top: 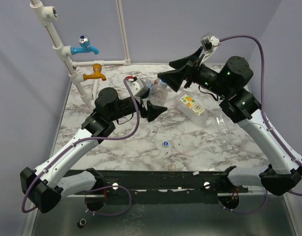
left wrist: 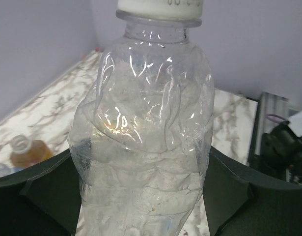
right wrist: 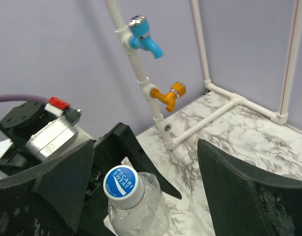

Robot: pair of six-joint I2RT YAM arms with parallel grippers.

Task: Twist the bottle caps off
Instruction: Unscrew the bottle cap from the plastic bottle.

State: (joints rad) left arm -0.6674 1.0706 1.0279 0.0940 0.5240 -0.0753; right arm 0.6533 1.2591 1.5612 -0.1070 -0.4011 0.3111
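My left gripper (top: 155, 100) is shut on a clear crumpled bottle (top: 159, 93) and holds it upright. In the left wrist view the bottle (left wrist: 146, 137) fills the frame between my two black fingers (left wrist: 42, 189), with its cap (left wrist: 160, 6) at the top edge. My right gripper (top: 166, 72) is open, just above and around the bottle's top. In the right wrist view the blue-and-white cap (right wrist: 123, 183) sits on the bottle nearer the left finger (right wrist: 47, 196), touching neither finger. A loose blue-and-white cap (top: 165, 144) lies on the table.
A squarish labelled bottle (top: 192, 105) and a clear bottle (top: 223, 129) lie to the right. An amber bottle (left wrist: 28, 150) lies behind. A yellowish ring (top: 172, 167) lies near the front edge. Blue tap (top: 85, 46) and orange tap (top: 96, 73) stand on the white pipe frame at the back left.
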